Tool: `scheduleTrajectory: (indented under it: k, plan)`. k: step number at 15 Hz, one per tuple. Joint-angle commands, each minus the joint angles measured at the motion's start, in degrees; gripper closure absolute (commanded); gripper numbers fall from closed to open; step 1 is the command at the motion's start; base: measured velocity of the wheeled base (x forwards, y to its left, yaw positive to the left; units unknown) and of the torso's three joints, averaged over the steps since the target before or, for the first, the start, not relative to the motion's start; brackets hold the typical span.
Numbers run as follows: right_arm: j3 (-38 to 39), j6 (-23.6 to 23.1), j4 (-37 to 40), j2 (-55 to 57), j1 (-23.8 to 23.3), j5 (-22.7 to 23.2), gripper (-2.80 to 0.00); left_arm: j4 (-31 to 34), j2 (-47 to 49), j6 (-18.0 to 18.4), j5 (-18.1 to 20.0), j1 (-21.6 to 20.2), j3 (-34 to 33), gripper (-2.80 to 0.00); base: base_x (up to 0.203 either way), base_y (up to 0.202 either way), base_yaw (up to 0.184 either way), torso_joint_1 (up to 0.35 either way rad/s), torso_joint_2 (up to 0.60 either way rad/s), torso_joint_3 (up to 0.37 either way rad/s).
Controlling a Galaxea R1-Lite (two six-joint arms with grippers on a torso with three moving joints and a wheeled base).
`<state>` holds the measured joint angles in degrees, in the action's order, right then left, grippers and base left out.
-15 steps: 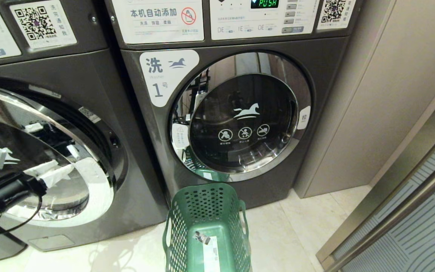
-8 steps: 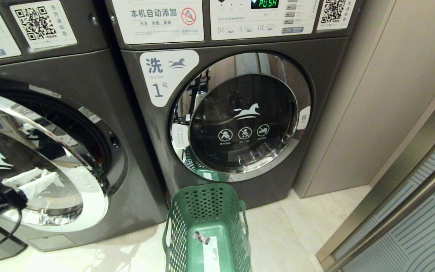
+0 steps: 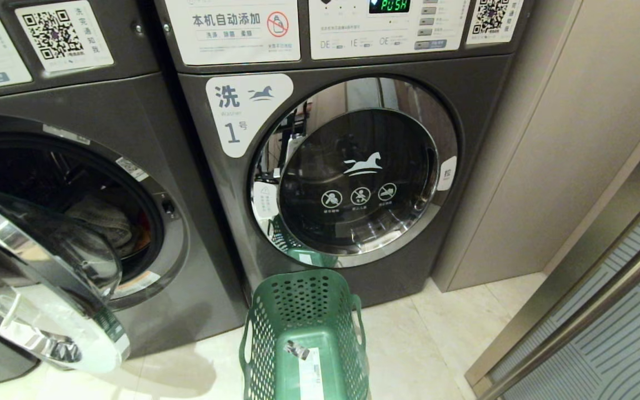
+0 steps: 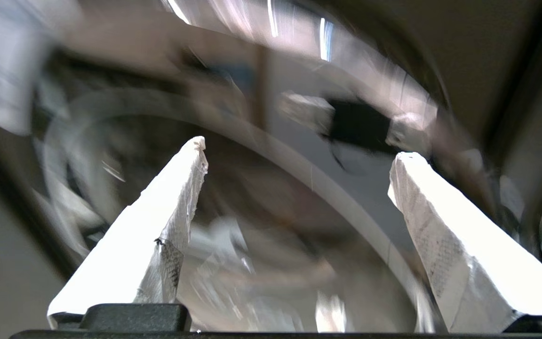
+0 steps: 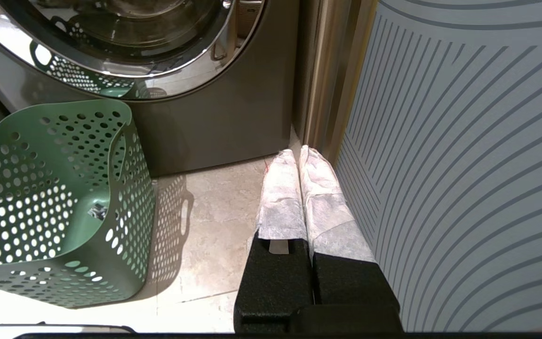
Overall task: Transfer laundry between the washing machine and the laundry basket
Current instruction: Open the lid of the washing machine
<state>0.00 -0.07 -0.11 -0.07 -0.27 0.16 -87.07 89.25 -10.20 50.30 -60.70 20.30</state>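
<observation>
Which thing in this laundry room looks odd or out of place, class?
Nothing is spilled or damaged. The left washing machine has its door swung wide open with laundry inside, while the green laundry basket stands with a small grey item in it before the closed machine labelled 1.

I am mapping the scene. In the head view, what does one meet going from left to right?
Open chrome door → washing machine with laundry inside → laundry basket → machine 1's closed door → beige wall panel
</observation>
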Motion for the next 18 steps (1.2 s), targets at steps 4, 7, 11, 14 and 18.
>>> scheduleTrajectory:
  k: [4, 7, 11, 14, 18]
  plan:
    - [0.00, -0.01, -0.06, 0.07, 0.00, 0.02, 0.00, 6.31, -19.81, -10.53, -17.11, -4.74, 12.24, -2.80, 0.000, 0.000, 0.000, 0.000, 0.00, 0.000]
    - [0.00, -0.01, 0.02, 0.07, 0.00, 0.02, 0.00, 13.69, -19.38, -9.84, -27.14, 3.81, 18.10, 0.00, 0.000, 0.000, 0.000, 0.000, 0.00, 0.000]
    - [0.00, -0.01, -0.07, 0.07, 0.00, 0.02, 0.00, 15.70, -17.15, -3.79, -30.86, 10.79, 17.18, 0.00, 0.000, 0.000, 0.000, 0.000, 0.00, 0.000]
    - [0.00, -0.01, -0.06, 0.07, 0.00, 0.02, 0.00, 16.24, -11.60, 3.00, -41.99, 14.97, 13.15, 0.00, 0.000, 0.000, 0.000, 0.000, 0.00, 0.000]
    - [0.00, -0.01, -0.07, 0.07, 0.00, 0.02, 0.00, 22.58, -3.07, 13.24, -60.07, 15.96, 10.80, 0.00, 0.000, 0.000, 0.000, 0.000, 0.00, 0.000]
